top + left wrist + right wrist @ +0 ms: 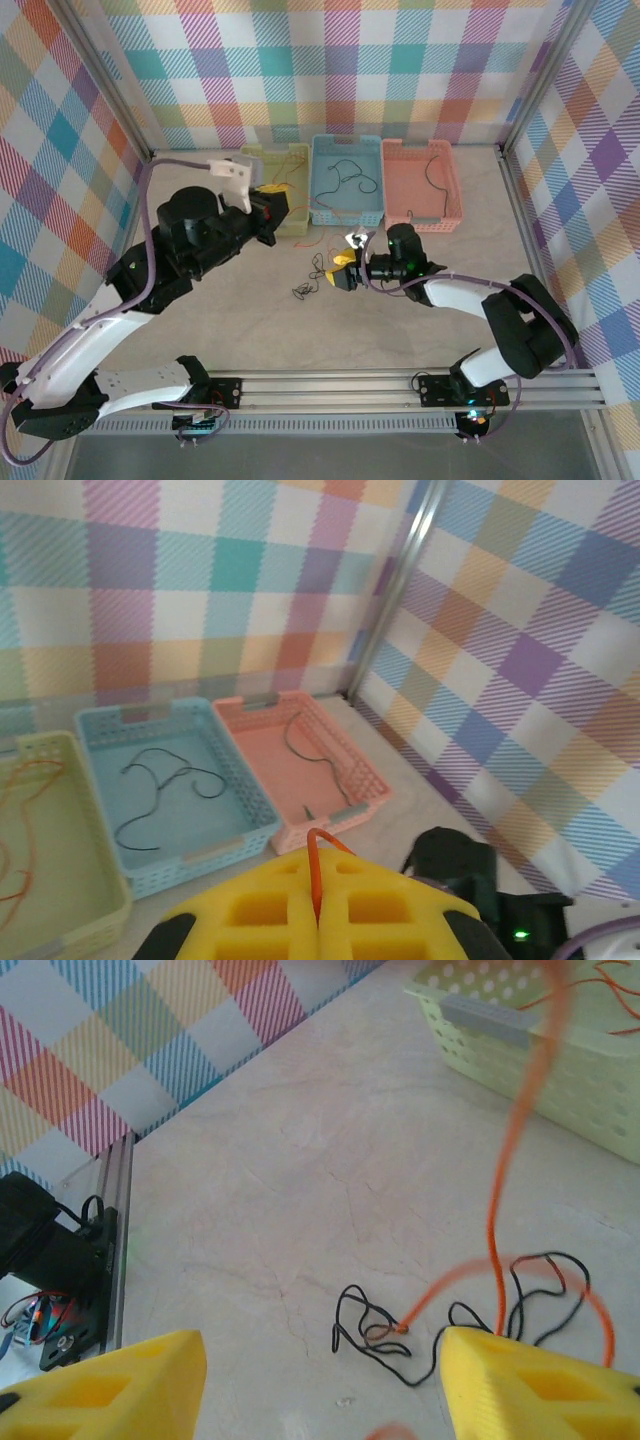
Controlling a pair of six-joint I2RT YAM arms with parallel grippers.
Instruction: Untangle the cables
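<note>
An orange cable (313,860) is being pinched between the yellow fingers (390,910) of the left hand (318,920), which is being held shut on it, raised above the worktop (230,310). From that grip the cable is hanging down past the right hand (320,1390). That hand's fingers (540,1385) are being held wide apart with nothing gripped between them. The orange strand is passing just beside one finger and is curling onto the worktop.

Next to it a black cable (375,1330) is lying in loose loops and kinks. It is being crossed by the orange one, so the two are being judged not yet parted.

The cables are being judged very light, limp and slippery, and too thin for a loose grip. A firm pinch is being advised at a free end or on a straight stretch away from the knot. A slow, gentle pull is being advised as well, since a hard tug would probably tighten the loops.

Farther back, three baskets are being seen in a row against the checked wall. The green basket (285,150) is holding orange cables (280,187). The blue basket (345,140) is holding a black strand (345,172). The pink basket (415,145) is holding a second black strand (432,172).

No brand, label or readable writing is being made out on anything.
</note>
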